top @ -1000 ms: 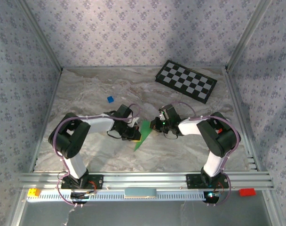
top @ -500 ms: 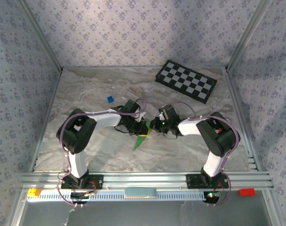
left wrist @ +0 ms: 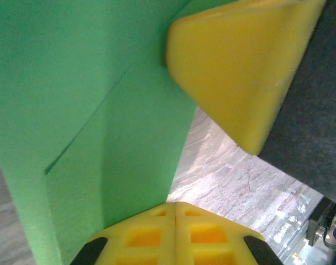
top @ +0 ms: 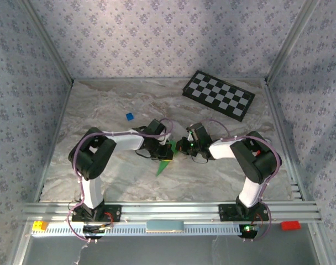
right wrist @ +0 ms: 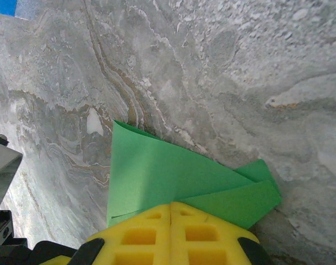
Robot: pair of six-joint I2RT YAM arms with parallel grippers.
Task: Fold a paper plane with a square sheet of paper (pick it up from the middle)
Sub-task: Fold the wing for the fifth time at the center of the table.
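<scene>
The square sheet of paper (top: 166, 159) is bright green and lies mid-table, folded into a slim pointed dart with its tip toward the near edge. My left gripper (top: 163, 148) is shut, its yellow tips down at the dart's wide end from the left. In the left wrist view the paper (left wrist: 101, 110) shows a crease beyond the left gripper (left wrist: 176, 203). My right gripper (top: 182, 146) is shut too, close on the other side. In the right wrist view the right gripper (right wrist: 171, 205) rests at the edge of layered green flaps (right wrist: 157, 176). The yellow right finger (left wrist: 240, 72) shows above the paper.
A black-and-white checkerboard (top: 218, 95) lies at the back right. A tiny blue block (top: 129, 116) sits left of centre, also seen in the right wrist view (right wrist: 3, 6). Patterned walls and metal posts close in three sides. A red block (top: 290, 224) and a yellow block (top: 40, 225) sit on the front rail.
The left arm has swung right and away from me, bringing its shut gripper onto the wide end of the paper. The right arm has stayed put.
</scene>
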